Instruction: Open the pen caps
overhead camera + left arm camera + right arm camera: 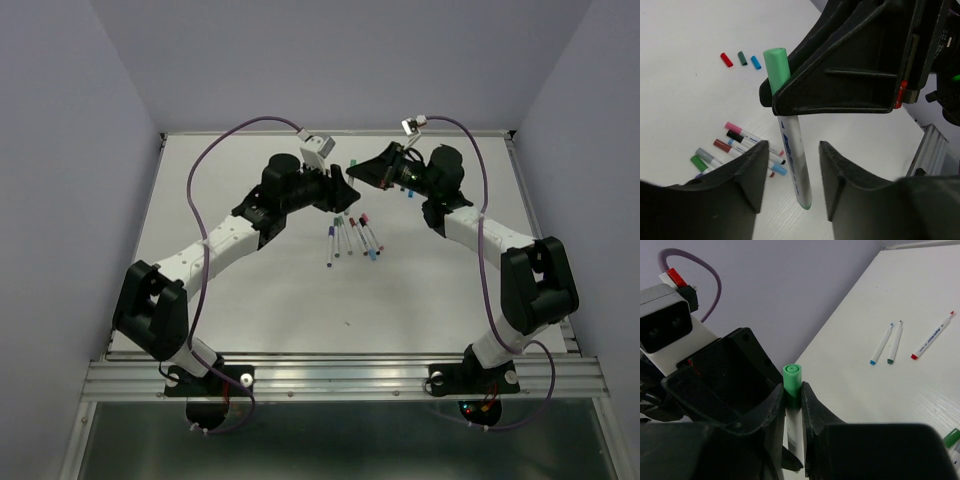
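Note:
A white-barrelled pen [794, 155] hangs above the table with its light green pen cap [776, 64] still on. My right gripper [793, 388] is shut on that cap [792, 375] and the top of the barrel. My left gripper [792, 150] stands open around the lower barrel, and neither finger touches it. In the top view the two grippers meet nose to nose over the far middle of the table, left [343, 186] and right [372, 172]. Three loose pen caps lie on the table: red [726, 60], dark green [742, 58] and blue [756, 62].
Several capped pens [737, 142] lie bunched on the table below my left gripper, also seen mid-table [350, 238]. Three uncapped pens [895, 342] lie apart further off. Walls close the table's far and side edges; a metal rail [932, 145] runs along one side.

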### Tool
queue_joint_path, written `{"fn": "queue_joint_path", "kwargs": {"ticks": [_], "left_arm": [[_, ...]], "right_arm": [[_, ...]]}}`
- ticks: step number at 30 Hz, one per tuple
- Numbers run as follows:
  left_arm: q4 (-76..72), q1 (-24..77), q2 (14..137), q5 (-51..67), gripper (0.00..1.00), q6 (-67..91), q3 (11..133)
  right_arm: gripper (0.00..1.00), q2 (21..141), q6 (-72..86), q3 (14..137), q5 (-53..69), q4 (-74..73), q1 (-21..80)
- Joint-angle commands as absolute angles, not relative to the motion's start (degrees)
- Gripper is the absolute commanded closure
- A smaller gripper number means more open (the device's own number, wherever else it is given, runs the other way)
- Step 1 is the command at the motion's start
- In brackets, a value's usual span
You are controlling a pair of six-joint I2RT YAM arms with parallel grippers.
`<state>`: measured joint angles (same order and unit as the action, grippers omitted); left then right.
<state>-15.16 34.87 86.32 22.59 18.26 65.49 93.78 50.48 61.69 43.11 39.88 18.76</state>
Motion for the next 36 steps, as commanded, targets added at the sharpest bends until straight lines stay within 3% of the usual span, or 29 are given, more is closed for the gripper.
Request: {"fn": "queue_joint_path", "kwargs": {"ticks": [1, 2, 6, 7, 12, 14, 18, 24, 27, 33, 36], "left_arm": [[-18.8, 35.2, 86.5, 24.2, 0.5, 17.8, 68.8], [-19.0, 35.1, 86.5, 24.3, 0.54, 17.8, 68.9], [-18.8, 35.1, 86.6, 23.9, 0.97, 17.8, 69.2], [-18.9, 35.1, 86.4, 23.6, 1.0, 18.2, 69.2], [-20.0, 35.1, 85.3, 24.3, 1.0, 18.9, 67.5], [-19.8, 35.0, 85.1, 23.9, 1.0, 19.0, 67.2], [-19.4, 35.1, 85.3, 23.6, 1.0, 19.4, 66.9], [-18.5, 35.1, 85.9, 23.7, 1.0, 19.9, 67.3], [-18.4, 35.1, 86.0, 23.8, 1.0, 20.0, 67.2], [-18.5, 35.1, 85.5, 24.0, 1.0, 20.4, 67.1], [-18.6, 35.1, 85.4, 24.8, 1.0, 20.7, 66.9]], "right_arm": [[0.91, 92.0, 53.4, 62.6, 44.7, 45.9, 19.1], [0.91, 92.1, 53.4, 62.6, 44.7, 45.9, 19.1], [0.9, 91.9, 53.0, 62.8, 44.5, 45.4, 19.1], [0.89, 91.8, 52.8, 62.9, 44.1, 45.1, 19.1], [0.71, 91.8, 50.8, 63.9, 43.0, 41.8, 19.1], [0.59, 91.8, 50.8, 64.6, 43.2, 41.7, 19.1], [0.52, 91.6, 50.5, 65.5, 43.8, 41.6, 19.1], [0.51, 90.4, 49.0, 66.0, 43.2, 40.1, 19.1], [0.53, 89.7, 47.4, 66.4, 42.2, 38.1, 19.1], [0.78, 89.1, 46.1, 66.1, 41.0, 36.6, 19.1], [0.95, 89.3, 45.7, 66.2, 40.3, 36.2, 19.1]]}}
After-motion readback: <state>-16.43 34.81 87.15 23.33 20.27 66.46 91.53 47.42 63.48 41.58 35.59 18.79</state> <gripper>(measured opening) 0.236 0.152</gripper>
